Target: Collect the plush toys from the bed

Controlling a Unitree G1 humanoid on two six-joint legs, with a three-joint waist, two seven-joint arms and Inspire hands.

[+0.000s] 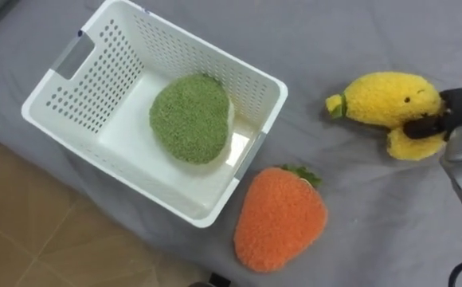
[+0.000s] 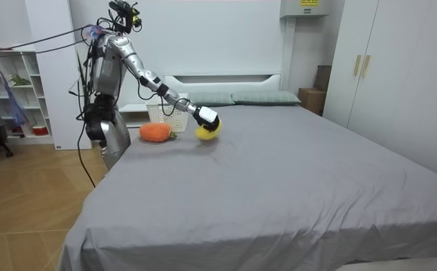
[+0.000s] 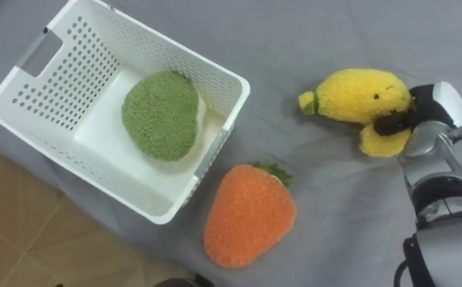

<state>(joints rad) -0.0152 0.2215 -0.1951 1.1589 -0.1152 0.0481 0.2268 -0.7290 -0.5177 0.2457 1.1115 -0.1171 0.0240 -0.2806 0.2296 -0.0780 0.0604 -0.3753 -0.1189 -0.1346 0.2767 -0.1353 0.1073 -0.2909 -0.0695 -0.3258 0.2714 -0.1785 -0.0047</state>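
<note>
Yellow plush toy [image 3: 350, 94] clasped by right hand [image 3: 436, 112]; room view shows the whole bed [image 2: 279, 177].

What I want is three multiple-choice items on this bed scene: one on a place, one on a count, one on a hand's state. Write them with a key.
1. Where is the green toy?
A. In the white basket
B. On the floor
C. On a pillow

2. How many toys are outside the basket?
A. None
B. Two
C. Four

3. What is the right hand doing?
A. Open over the basket
B. Fingers curled round the yellow toy
C. Shut, holding nothing

Key:
1 A: it sits on the basket's bottom.
2 B: the orange toy lies on the bed beside the basket, and the yellow one is farther right.
3 B: dark fingers wrap the yellow toy.
</note>
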